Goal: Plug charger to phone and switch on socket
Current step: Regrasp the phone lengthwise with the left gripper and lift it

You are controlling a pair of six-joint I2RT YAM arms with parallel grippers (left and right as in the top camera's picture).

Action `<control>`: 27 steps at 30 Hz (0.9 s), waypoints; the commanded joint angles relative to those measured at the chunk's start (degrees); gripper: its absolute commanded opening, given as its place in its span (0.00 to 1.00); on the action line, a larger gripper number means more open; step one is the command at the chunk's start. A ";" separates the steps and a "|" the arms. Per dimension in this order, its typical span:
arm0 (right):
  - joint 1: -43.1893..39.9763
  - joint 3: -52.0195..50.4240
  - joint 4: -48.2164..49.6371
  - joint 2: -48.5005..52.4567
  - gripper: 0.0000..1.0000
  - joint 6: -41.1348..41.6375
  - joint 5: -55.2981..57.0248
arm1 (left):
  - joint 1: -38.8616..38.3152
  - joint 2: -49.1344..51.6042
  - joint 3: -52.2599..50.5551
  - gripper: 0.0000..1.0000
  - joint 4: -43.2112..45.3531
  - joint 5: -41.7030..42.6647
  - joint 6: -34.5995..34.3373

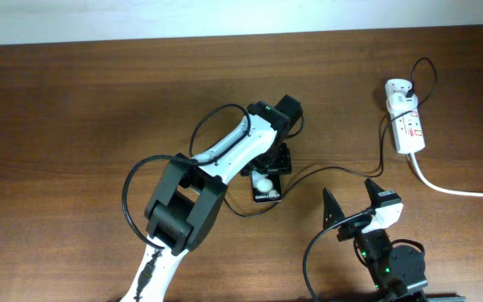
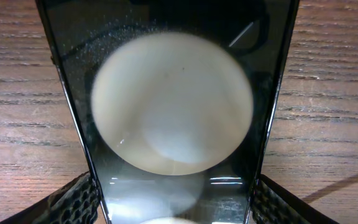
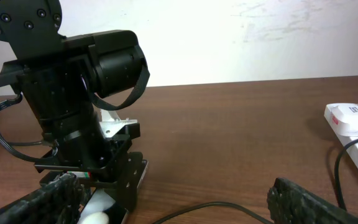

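The black phone [image 1: 267,191] lies flat at the table's middle, with a white round patch and white text showing. My left gripper [image 1: 268,165] is down over it. In the left wrist view the phone [image 2: 174,186] fills the space between the two fingers [image 2: 174,205], which press on its long edges. The black charger cable [image 1: 334,170] runs from the white adapter [image 1: 398,91] in the socket [image 1: 409,130] toward the phone; its plug tip is hidden. My right gripper [image 1: 355,198] is open and empty, to the right of the phone, with the cable [image 3: 229,208] lying on the table beyond its fingers [image 3: 179,208].
The socket's thick white cord [image 1: 455,190] runs off the right edge. In the right wrist view the left arm's wrist [image 3: 73,93] stands tall on the left and the socket [image 3: 356,121] lies at the right edge. A pale wall borders the table's far side.
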 commanded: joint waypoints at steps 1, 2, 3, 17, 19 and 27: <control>-0.35 -0.28 -0.42 -0.42 0.99 -0.55 0.15 | 0.20 1.44 -1.77 0.51 0.83 1.68 0.02; -0.35 -0.28 -0.42 -0.42 0.99 -0.57 0.15 | 0.20 1.42 -1.75 0.48 0.83 1.68 0.04; -0.35 -0.28 -0.42 -0.42 0.99 -0.57 0.15 | 0.20 1.42 -1.70 0.46 0.83 1.66 0.04; -0.35 -0.28 -0.42 -0.42 0.99 -0.55 0.15 | 1.20 1.20 13.62 0.35 -10.19 1.73 2.91; -0.35 -0.28 -0.39 -0.42 0.99 -0.55 0.15 | 1.68 1.20 16.31 0.27 -13.81 1.73 2.91; -0.35 -0.28 -0.42 -0.42 0.99 -0.55 0.15 | 11.47 1.25 23.47 0.00 -20.37 17.42 7.28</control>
